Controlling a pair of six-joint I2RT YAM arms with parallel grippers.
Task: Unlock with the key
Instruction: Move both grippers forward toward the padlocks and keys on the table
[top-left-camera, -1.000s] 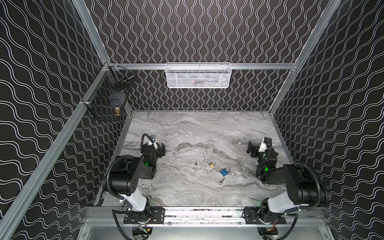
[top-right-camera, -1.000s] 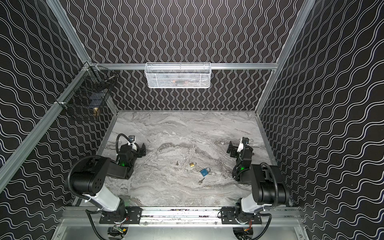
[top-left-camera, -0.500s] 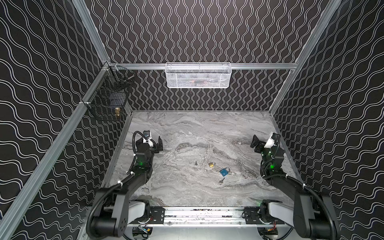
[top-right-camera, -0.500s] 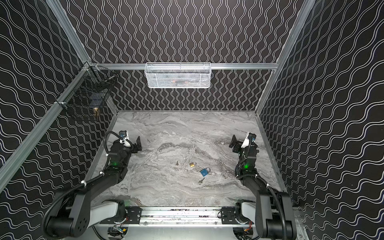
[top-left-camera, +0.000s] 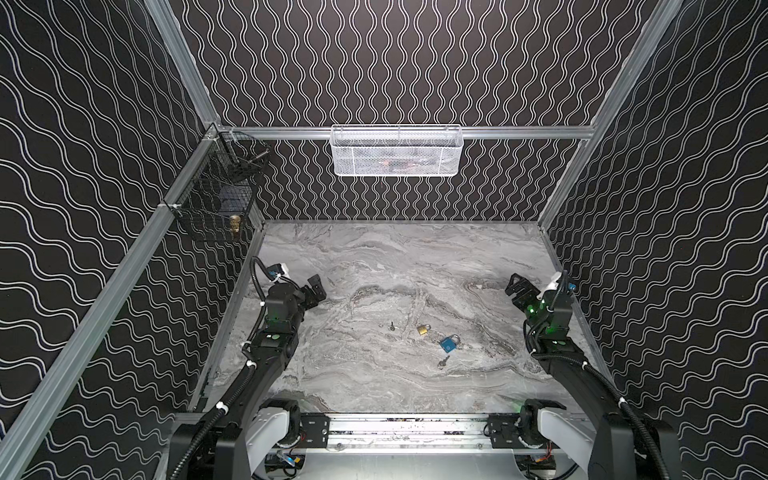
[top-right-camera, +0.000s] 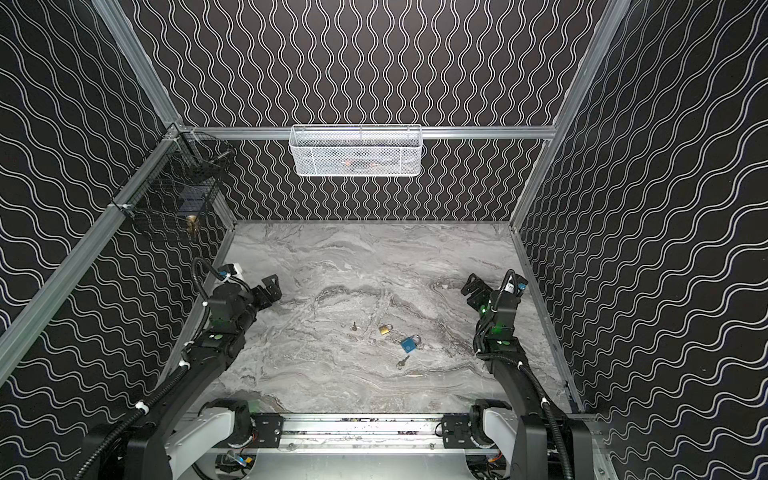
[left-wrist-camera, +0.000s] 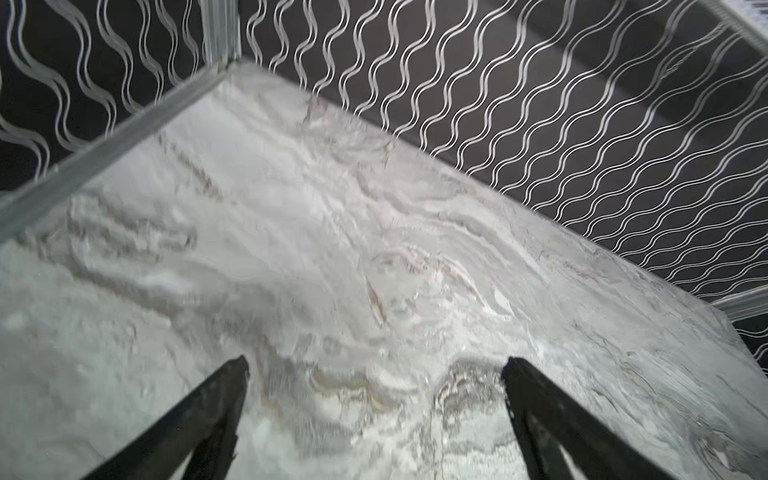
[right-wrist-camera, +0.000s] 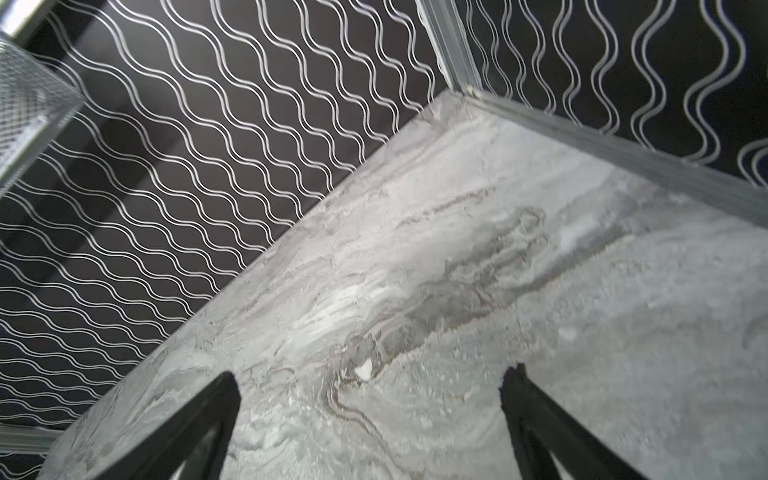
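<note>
Left wrist view shows your left gripper (left-wrist-camera: 374, 368) with its jaws spread wide over bare desk (left-wrist-camera: 332, 208), empty. Your right gripper (right-wrist-camera: 370, 374) stands just as wide and empty in the right wrist view. In both top views each gripper hovers close to its own side wall, well apart from the locks. Mid-desk, a brass padlock (top-left-camera: 423, 329) and a blue padlock (top-left-camera: 449, 343) lie near each other. One key (top-left-camera: 443, 362) lies just beside the blue padlock, and a second key (top-left-camera: 391, 326) lies near the brass padlock.
</note>
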